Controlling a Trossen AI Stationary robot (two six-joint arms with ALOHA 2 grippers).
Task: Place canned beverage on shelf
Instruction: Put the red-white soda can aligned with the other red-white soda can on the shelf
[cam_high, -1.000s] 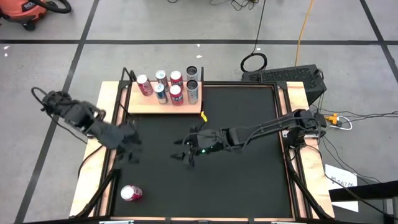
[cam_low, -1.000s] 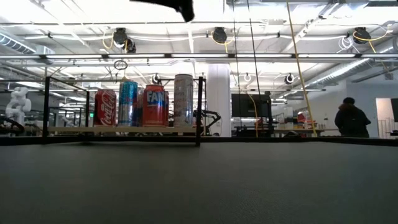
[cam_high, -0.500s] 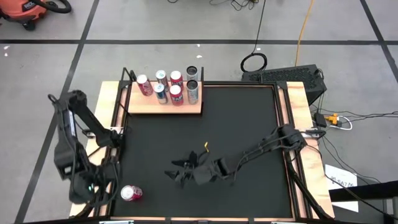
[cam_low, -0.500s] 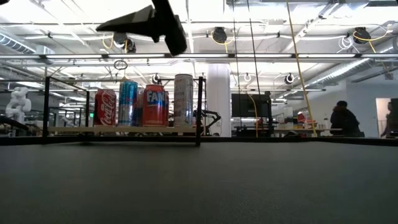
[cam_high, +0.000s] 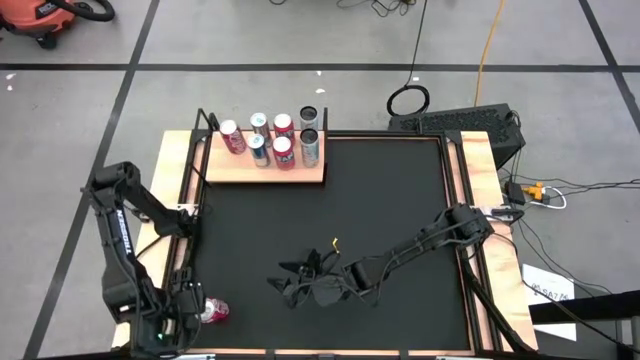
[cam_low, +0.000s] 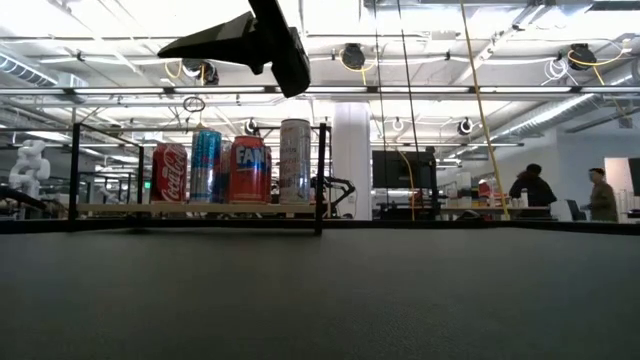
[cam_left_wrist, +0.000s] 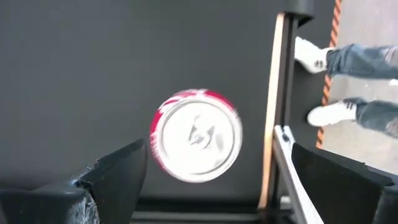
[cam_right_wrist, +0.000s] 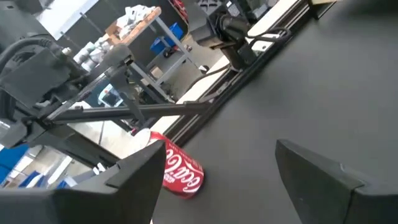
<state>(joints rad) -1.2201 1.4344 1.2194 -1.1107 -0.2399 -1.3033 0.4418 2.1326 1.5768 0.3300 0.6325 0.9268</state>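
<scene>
Seven cans (cam_high: 270, 139) crowd the shelf (cam_high: 262, 167) at 11 o'clock. Red can (cam_high: 212, 311) stands at 7. Left gripper (cam_left_wrist: 211, 186) spread open above it; right gripper (cam_high: 290, 287) open nearby. Low view misses it.

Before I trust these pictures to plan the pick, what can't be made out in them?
- Loose red can, high view: the left gripper partly covers it.
- Same can, left wrist view: blurred, label unreadable.
- Back-row cans on the shelf, low view: hidden behind the front cans.
- Loose can, low view: out of frame.
</scene>
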